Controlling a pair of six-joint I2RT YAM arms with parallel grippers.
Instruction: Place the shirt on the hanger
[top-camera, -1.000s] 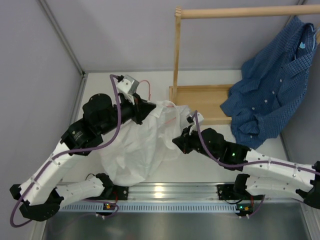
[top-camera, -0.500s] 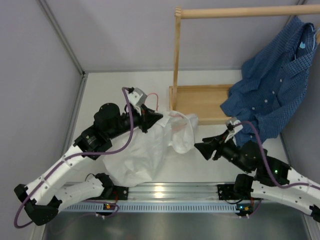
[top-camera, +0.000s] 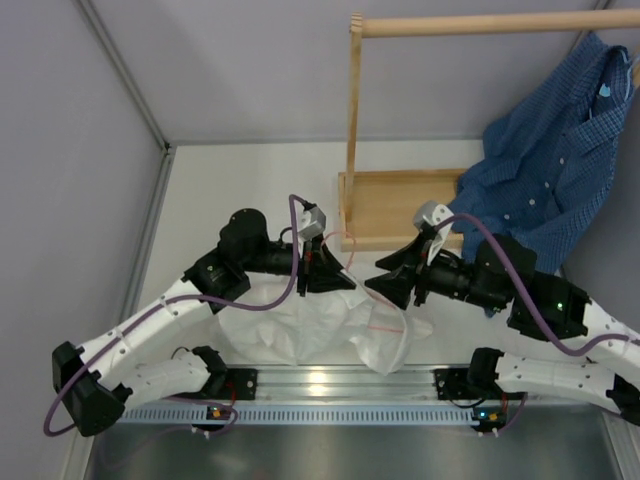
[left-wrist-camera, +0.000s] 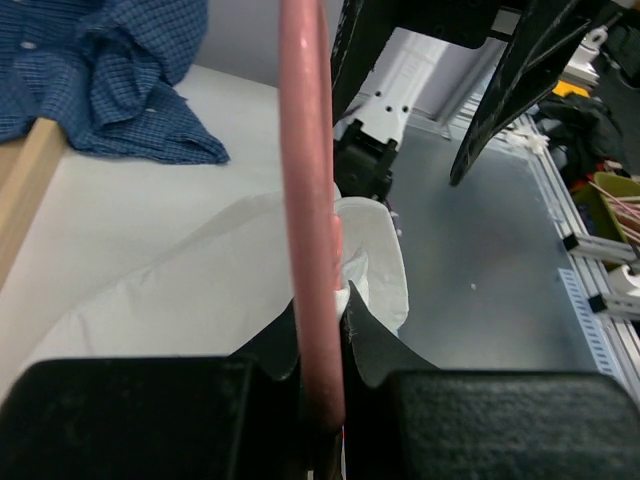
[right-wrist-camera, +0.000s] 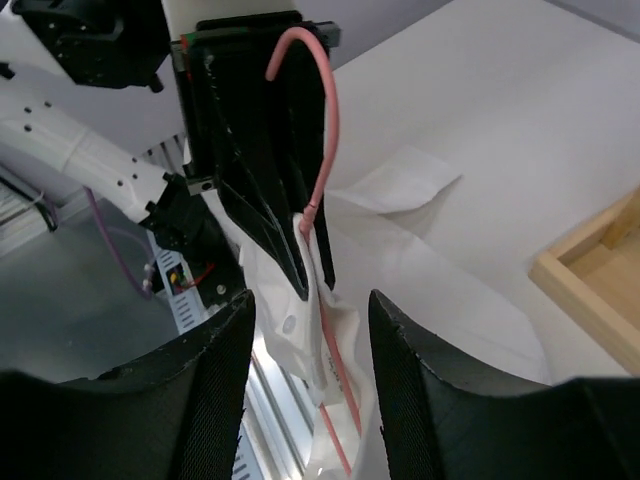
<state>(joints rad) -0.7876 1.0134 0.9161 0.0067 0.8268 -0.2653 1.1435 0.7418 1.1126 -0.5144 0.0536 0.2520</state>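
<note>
My left gripper is shut on the hanger, a thin pink wire running up between its jaws, with a fold of the white shirt caught beside the wire. The hanger's hook curls over the left gripper's body, and its lower wire runs down inside the cloth. The rest of the shirt hangs from the grip onto the table. My right gripper faces the left one from the right. It stands open, its fingers either side of the hanging shirt without touching it.
A wooden tray lies just behind both grippers, with a wooden post and rail rising from it. A blue checked shirt hangs from the rail at the right. The table's metal front edge lies below the shirt.
My right gripper let go of the shirt, swung out to the right, then came back open toward the left gripper. The left arm carried hanger and shirt to the right.
</note>
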